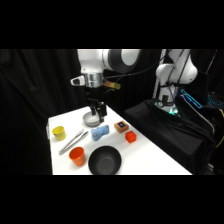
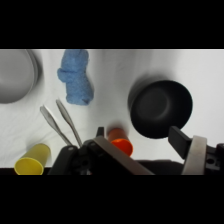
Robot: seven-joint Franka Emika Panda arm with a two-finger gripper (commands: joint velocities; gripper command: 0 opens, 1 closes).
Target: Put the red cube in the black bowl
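The black bowl [image 1: 105, 161] stands at the near edge of the white desk [image 1: 145, 160], and in the wrist view its matte inside [image 2: 161, 109] shows nothing in it. The red cube [image 1: 131, 137] lies on the bare desk toward the right edge, apart from the bowl, just in front of the orange-brown block with a dark blue top [image 1: 120, 126]; it does not show in the wrist view. An orange cup [image 1: 77, 155] stands upright just left of the black bowl, very close to its rim, and what it holds cannot be told from the side; in the wrist view it [image 2: 120, 143] is partly hidden behind the black linkage. A yellow cup [image 1: 59, 132] stands near the desk's left edge, also upright, and the wrist view [image 2: 32, 160] does not show down into it. The grey metal bowl [image 1: 92, 119] sits toward the back of the desk, off to one side of the gripper [image 1: 96, 111], which hangs high over the desk; the part of it seen in the wrist view [image 2: 16, 75] looks empty. Metal tongs [image 1: 73, 141] lie slanted between the yellow cup and a blue soft toy. The fingers stand apart, one finger [image 2: 181, 139] well to the right of the other, with nothing held between them.
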